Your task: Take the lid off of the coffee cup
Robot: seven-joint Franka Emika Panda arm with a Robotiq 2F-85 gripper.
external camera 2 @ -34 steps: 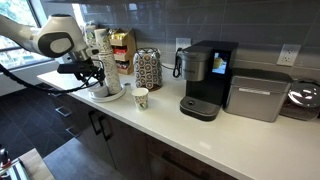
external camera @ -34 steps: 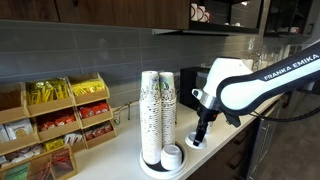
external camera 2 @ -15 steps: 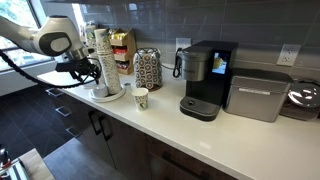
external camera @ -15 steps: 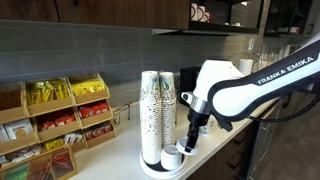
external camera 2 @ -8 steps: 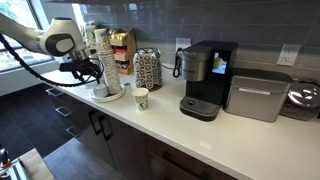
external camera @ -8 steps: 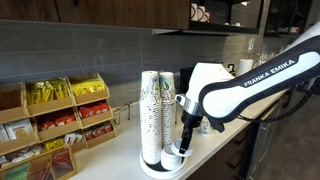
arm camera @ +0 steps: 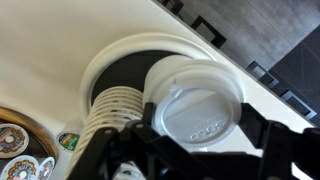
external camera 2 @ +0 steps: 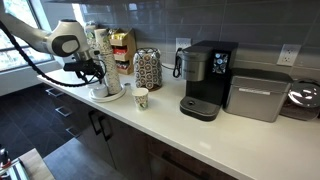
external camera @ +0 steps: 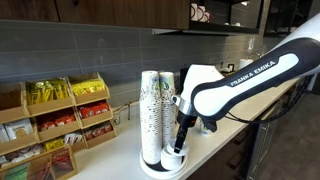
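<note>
A short white stack of lids stands on a round white tray (external camera: 150,168) beside tall stacks of white cups (external camera: 157,105). A flat white lid (arm camera: 195,105) is held between my fingers just over it and fills the middle of the wrist view. My gripper (arm camera: 200,128) is lowered over the short stack, with one dark finger (arm camera: 135,142) left of the lid and one right of it, against the rim. It also shows in both exterior views (external camera: 178,140) (external camera 2: 98,78), where it hides a little of the short stack.
A snack rack (external camera: 60,115) stands beyond the stacks. A small patterned cup (external camera 2: 141,97), a black coffee machine (external camera 2: 205,78) and a grey appliance (external camera 2: 258,95) line the counter. The counter's front edge (external camera 2: 130,120) is close to the tray. Coffee pods (arm camera: 15,150) lie nearby.
My gripper has moved toward the cup stacks and come down, from beside the tray to just over the short stack of lids. The lid has moved with it.
</note>
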